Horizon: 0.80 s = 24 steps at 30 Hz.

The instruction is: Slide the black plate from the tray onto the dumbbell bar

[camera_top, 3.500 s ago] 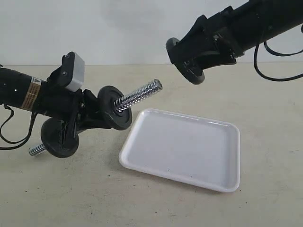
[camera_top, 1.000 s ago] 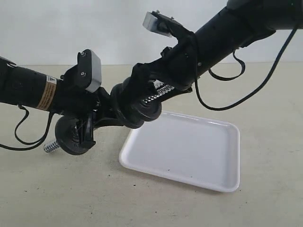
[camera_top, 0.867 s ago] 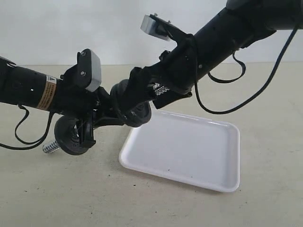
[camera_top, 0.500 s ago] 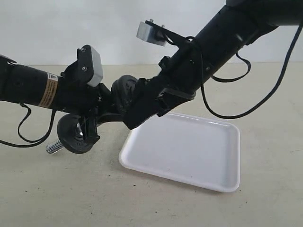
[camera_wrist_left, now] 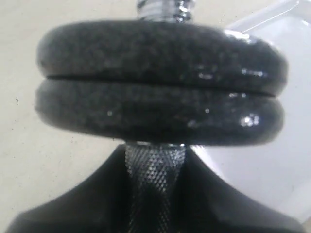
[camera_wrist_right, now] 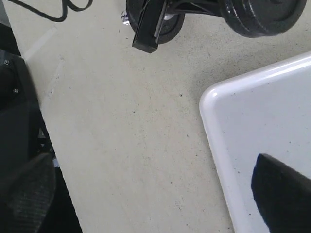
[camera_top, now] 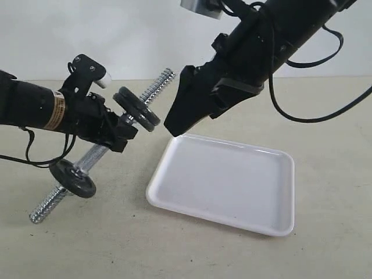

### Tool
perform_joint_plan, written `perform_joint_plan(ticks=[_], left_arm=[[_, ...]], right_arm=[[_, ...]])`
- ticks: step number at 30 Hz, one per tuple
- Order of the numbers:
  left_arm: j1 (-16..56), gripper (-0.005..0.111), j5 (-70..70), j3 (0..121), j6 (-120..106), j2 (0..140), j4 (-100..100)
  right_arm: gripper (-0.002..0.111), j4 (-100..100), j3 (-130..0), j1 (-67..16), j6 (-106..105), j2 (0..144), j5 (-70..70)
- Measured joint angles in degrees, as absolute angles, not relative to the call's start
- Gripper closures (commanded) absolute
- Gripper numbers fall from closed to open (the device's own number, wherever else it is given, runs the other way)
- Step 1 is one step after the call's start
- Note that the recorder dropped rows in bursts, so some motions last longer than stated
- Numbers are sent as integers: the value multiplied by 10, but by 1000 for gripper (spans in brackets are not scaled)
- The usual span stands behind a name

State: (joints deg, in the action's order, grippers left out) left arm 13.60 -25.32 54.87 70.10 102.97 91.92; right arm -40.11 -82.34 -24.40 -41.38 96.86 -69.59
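- L pincer (camera_top: 118, 131) clamped on chrome threaded dumbbell bar (camera_top: 93, 156); R pincer (camera_top: 176, 124) wide open, empty.
- Risk: round matte black plate (camera_top: 138, 109) looks unsecured, so tipping bar's end down could slide it off.

The dumbbell bar (camera_top: 94, 154), a chrome rod with coarse threaded ends, is tilted, with its upper end toward 1 o'clock and its lower end toward 7 o'clock. The black plate (camera_top: 132, 103), a matte disc, sits on the bar's upper half flush against a second black disc (camera_wrist_left: 160, 114); a similar-sized disc (camera_top: 72, 178) sits lower down. The tray (camera_top: 174, 192), glossy white with rounded corners, lies flat on the tabletop (camera_top: 87, 250) at 4 o'clock from the plate.
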Motion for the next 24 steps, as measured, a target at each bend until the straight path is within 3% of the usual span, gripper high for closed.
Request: perform_joint_plan(ticks=[10,24], left_arm=[[138,102,-272,550,834,1059,847],[138,102,-283,552,837,1146,748]], right_arm=[[6,-406,-823,-244,-405,969,-696],[6,-406,-823,-244,-405,969,-696]])
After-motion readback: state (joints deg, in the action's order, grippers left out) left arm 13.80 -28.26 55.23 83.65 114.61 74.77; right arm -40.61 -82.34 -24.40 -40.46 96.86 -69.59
